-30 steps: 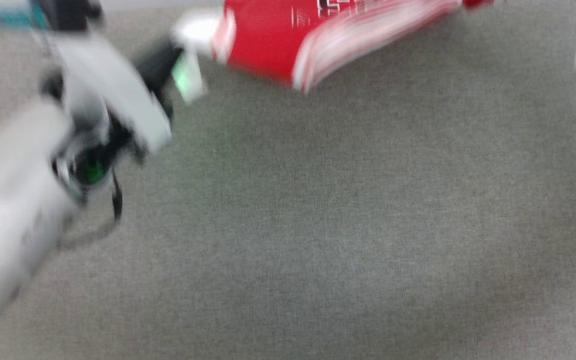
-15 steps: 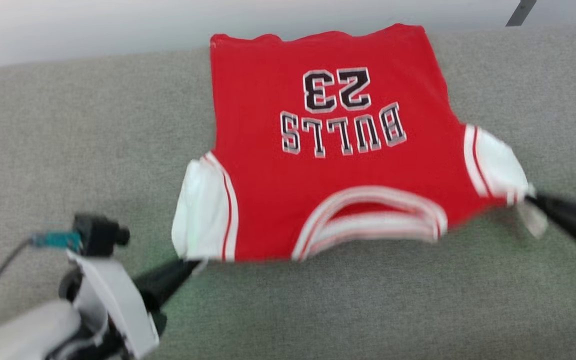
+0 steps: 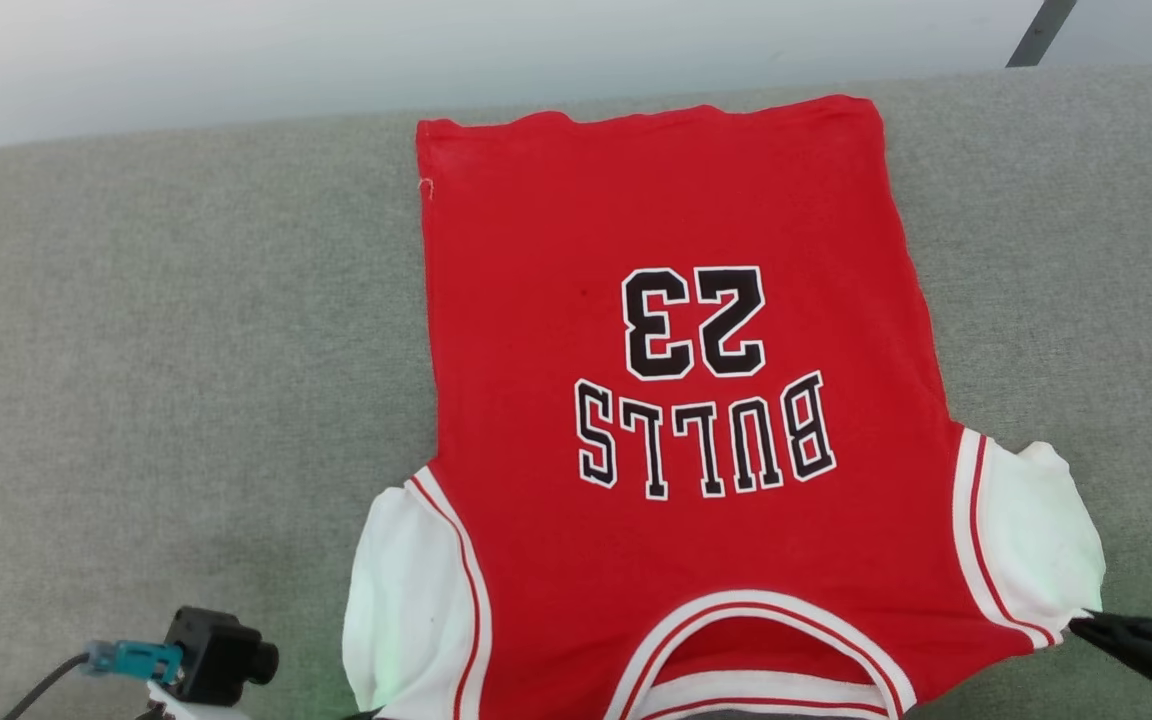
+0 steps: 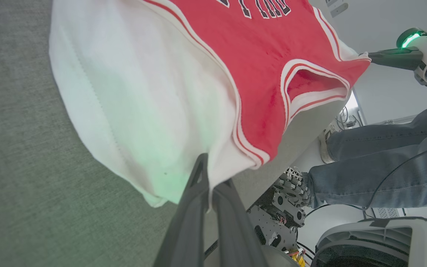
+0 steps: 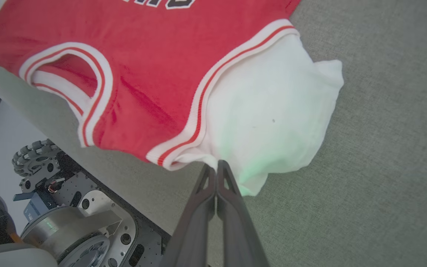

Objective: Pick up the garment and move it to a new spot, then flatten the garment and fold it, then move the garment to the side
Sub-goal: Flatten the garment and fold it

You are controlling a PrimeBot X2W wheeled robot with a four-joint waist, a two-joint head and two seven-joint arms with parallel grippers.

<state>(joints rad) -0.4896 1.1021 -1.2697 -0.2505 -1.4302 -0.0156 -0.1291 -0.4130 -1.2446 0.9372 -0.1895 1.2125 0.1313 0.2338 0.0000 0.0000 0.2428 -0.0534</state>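
Lying spread flat on the grey worktop: the garment, number side up. Held at the left white sleeve by the left gripper, pinched tight on the cloth. Same at the right white sleeve with the right gripper. A little short of the near edge at the collar. Beside the worktop, a person's legs.

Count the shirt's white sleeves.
2. The left sleeve is at the shirt's near-left corner, pinched by the left gripper; the right sleeve at its near-right corner, pinched by the right gripper.
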